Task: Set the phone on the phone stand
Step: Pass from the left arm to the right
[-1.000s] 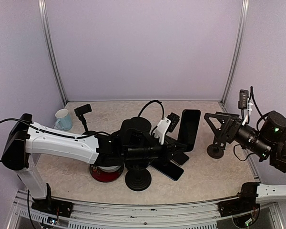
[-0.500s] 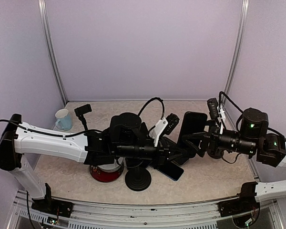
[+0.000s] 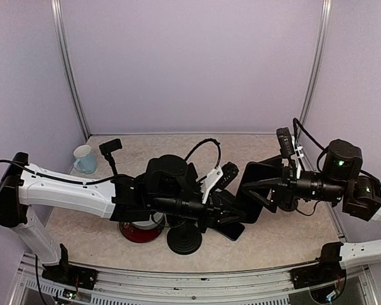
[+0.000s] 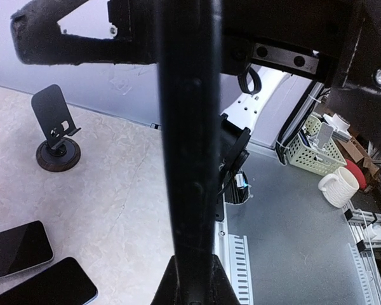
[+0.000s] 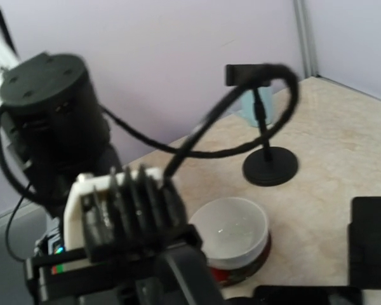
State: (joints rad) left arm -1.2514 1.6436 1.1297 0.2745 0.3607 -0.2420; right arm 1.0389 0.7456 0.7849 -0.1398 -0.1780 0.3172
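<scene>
Since the phone [image 4: 187, 159] must travel to the phone stand [image 4: 55, 130], which stands apart on the table, the left gripper [image 3: 233, 211] is clamped on its lower end, holding it raised; the right gripper [image 3: 249, 187] faces it with jaws spread wide on either side; probably a handover; contact I cannot tell.

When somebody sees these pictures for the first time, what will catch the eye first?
The two arms meet at the middle of the table: the left hand holds a dark phone up, and the right hand reaches it with spread fingers. After that, the red-and-white bowl under the left arm and the pale blue mug at the far left stand out.
</scene>
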